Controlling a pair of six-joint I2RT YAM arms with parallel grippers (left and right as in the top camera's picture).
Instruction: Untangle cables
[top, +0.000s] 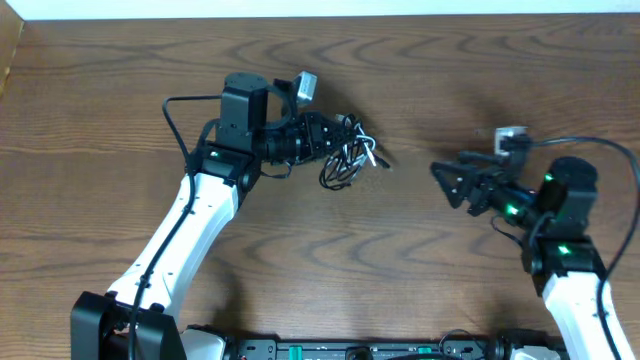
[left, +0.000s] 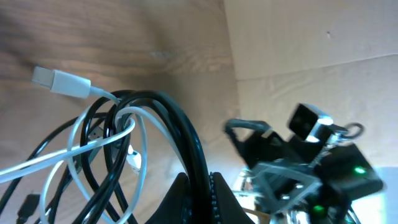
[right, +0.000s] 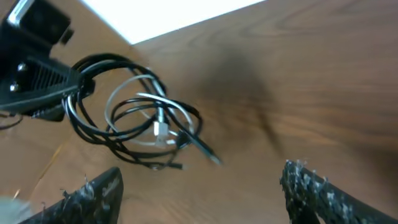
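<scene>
Left gripper: clenched on black cable; white cable looped through it, tangle at its tips. Right gripper: jaws spread, nothing between, well apart from tangle, facing it.

In my left wrist view the black cable and white cable run out of frame. The left gripper is mostly cut off, so I can't tell whether the white one is pinched too. My right wrist view is blurred, and from overhead their crossings are too small to trace.
</scene>
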